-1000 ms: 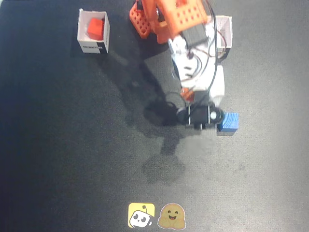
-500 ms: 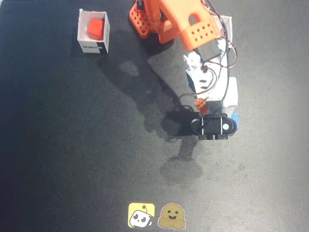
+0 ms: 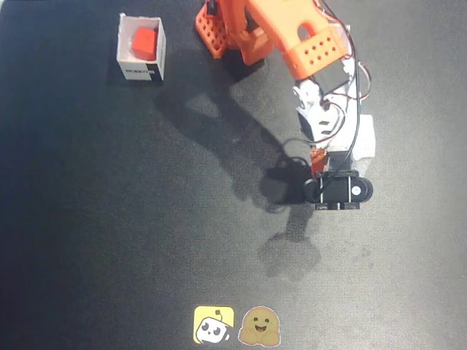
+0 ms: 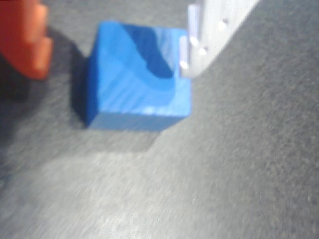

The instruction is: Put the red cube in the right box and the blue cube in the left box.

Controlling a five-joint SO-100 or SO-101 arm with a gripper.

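Fixed view: the orange arm reaches from its base at the far edge of the dark desk toward the right of centre, with its white wrist section and black camera mount stacked over the working spot. The blue cube is hidden beneath this assembly in the fixed view.

Wrist view: the blue cube sits flat on the desk, faint grain streaks visible on its top face. The gripper straddles it with its jaws spread wider than the cube. The white finger stands at the cube's upper right corner, touching or just beside it; blur prevents a firm call. The orange finger stands apart from the cube's left side, with a strip of desk visible between them. The gripper has hold of nothing.

Fixed view, far left: a white open-top box with a black label strip on its near wall stands on the desk. The red cube rests inside it.

Fixed view, far right: a sliver of white shows behind the arm's orange link; it cannot be identified with certainty.

Near edge of the fixed view: two stickers lie side by side on the desk, one yellow, one tan.
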